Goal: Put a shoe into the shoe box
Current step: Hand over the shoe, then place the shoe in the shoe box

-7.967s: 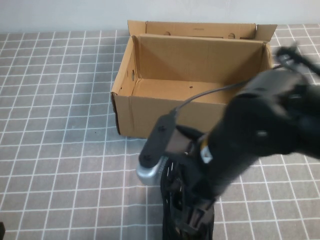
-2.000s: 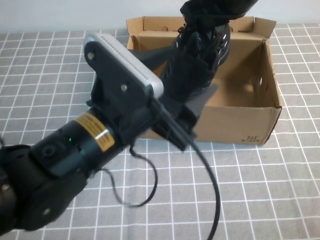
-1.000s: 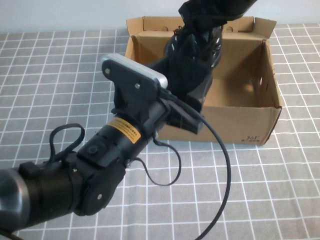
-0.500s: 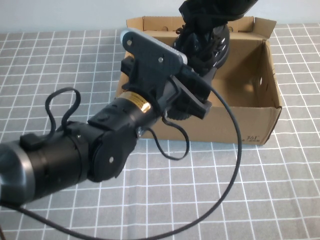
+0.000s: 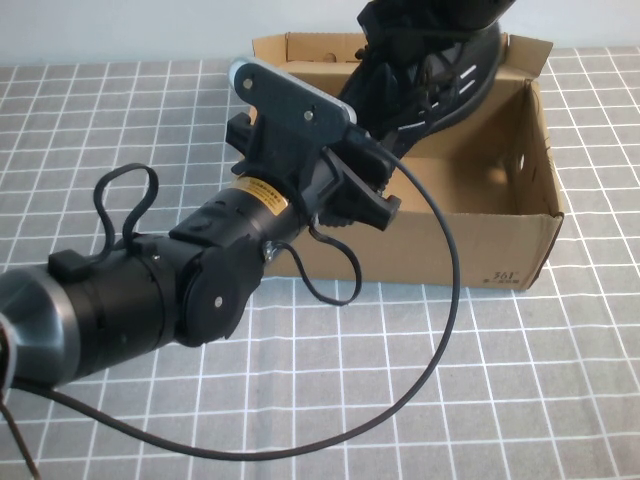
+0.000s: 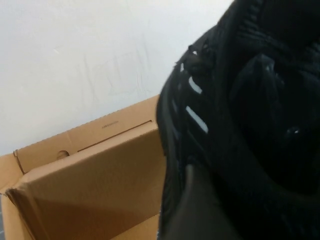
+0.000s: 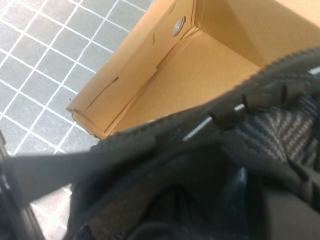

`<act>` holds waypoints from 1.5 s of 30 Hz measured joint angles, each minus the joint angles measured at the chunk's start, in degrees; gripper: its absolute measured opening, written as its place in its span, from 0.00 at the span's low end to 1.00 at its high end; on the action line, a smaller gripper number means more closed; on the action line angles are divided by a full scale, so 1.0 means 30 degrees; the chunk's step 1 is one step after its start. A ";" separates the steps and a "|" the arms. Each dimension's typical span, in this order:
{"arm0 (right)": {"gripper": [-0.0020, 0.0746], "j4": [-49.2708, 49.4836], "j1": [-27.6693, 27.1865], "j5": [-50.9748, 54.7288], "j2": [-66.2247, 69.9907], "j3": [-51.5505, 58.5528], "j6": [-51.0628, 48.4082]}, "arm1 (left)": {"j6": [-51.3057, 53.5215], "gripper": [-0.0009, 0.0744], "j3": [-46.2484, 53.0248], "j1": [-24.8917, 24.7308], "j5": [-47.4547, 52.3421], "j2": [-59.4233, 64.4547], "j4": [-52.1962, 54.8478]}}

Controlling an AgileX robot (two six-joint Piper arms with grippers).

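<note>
Holding the shoe (image 5: pixel 430 75) above the box (image 5: pixel 500 235).
Right claw (image 5: pixel 410 40) grips it above the box; left claw (image 5: pixel 375 195) at the box's front, state unclear; next, release inside.

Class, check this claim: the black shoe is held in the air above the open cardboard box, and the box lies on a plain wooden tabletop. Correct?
Not quite. The high view shows the box on a grey tiled grid surface, not plain wood. The black shoe is indeed held above it, with the left tool and right tool at the shoe.
</note>
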 joint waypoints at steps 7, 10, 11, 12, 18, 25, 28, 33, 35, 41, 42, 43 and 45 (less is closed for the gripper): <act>0.02 0.0201 0.0000 0.0037 0.0000 0.0000 -0.0264 | 0.0973 0.29 -0.0029 0.0000 0.0178 0.0043 0.0159; 0.02 0.0421 0.0000 0.0062 0.0073 0.0000 -0.0264 | 0.1416 0.26 -0.0029 0.0000 0.0393 0.0043 0.0159; 0.02 0.0446 0.0000 0.0062 0.0081 0.0000 -0.0264 | 0.1459 0.26 -0.0029 0.0000 0.0476 0.0043 0.0159; 0.02 0.0463 0.0000 0.0062 0.0117 0.0000 -0.0264 | 0.1507 0.25 -0.0029 0.0000 0.0474 0.0081 0.0159; 0.02 0.0538 0.0000 0.0108 0.0195 0.0000 -0.0663 | 0.1919 0.13 -0.0029 0.0000 0.0474 0.0202 0.0159; 0.05 0.0389 0.0000 0.0153 0.0195 0.0000 -0.0738 | 0.2688 0.13 -0.0187 0.0243 0.0690 0.0246 0.0188; 0.18 0.0387 0.0000 -0.0059 0.0161 -0.0086 -0.0738 | 0.2723 0.13 -0.0537 0.0576 0.1829 0.0381 0.0282; 0.44 -0.0003 0.0000 -0.0245 -0.0002 -0.0153 -0.0738 | 0.2723 0.13 -0.1698 0.1317 0.5053 0.0567 0.0581; 0.46 -0.0361 0.0000 -0.0245 -0.0002 -0.0153 -0.0738 | 0.2723 0.13 -0.2056 0.1449 0.5489 0.0567 0.1220; 0.36 -0.1951 0.0000 -0.0245 -0.0442 -0.0153 -0.0738 | 0.2689 0.12 -0.3161 0.1742 0.7466 0.0567 0.2868; 0.33 -0.2190 0.0000 -0.0245 -0.0631 -0.0153 -0.0738 | 0.2689 0.12 -0.3396 0.1822 0.7860 0.0573 0.3116; 0.28 -0.2379 0.0000 -0.0245 -0.0926 -0.0153 -0.0738 | 0.2662 0.12 -0.3753 0.1948 0.8447 0.0608 0.3329; 0.17 -0.2715 0.0000 -0.0245 -0.1578 -0.0153 -0.0738 | 0.2662 0.12 -0.4694 0.2129 0.9640 0.0643 0.3677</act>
